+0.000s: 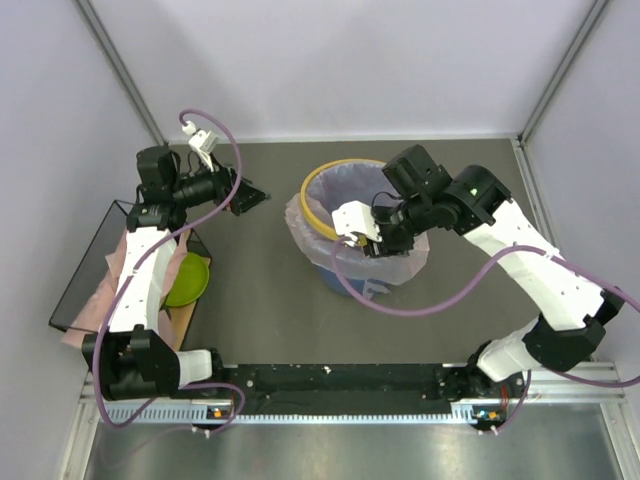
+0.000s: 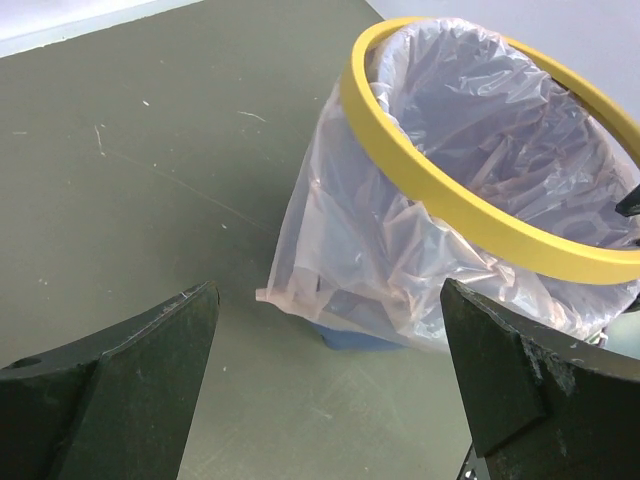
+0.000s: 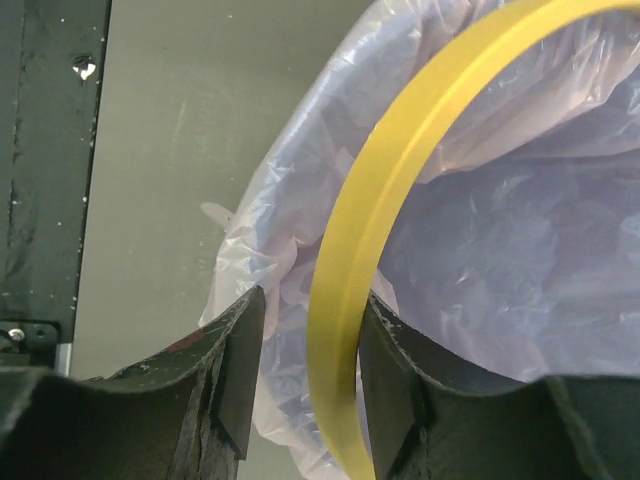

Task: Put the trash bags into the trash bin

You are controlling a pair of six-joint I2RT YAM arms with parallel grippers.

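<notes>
The blue trash bin [image 1: 345, 282] stands mid-table, lined with a pale pink trash bag [image 1: 356, 188] that drapes over its sides. In the left wrist view the bag [image 2: 400, 250] covers all but the bin's blue base [image 2: 360, 338]. The yellow rim ring [image 1: 318, 206] lies tilted on top of the bag. My right gripper [image 1: 370, 236] is at the near rim, open. Its jaws straddle the ring [image 3: 370, 240], with a gap on the outer side where the bag [image 3: 270, 250] hangs. My left gripper [image 1: 255, 197] hovers wide open to the left of the bin, holding nothing [image 2: 330, 370].
A black-framed box [image 1: 78, 268] at the left edge holds more pale pink plastic [image 1: 108, 268] under the left arm. Inside it lies a small green bowl [image 1: 190, 280]. A black rail [image 1: 340, 380] runs along the near edge, between the arm bases.
</notes>
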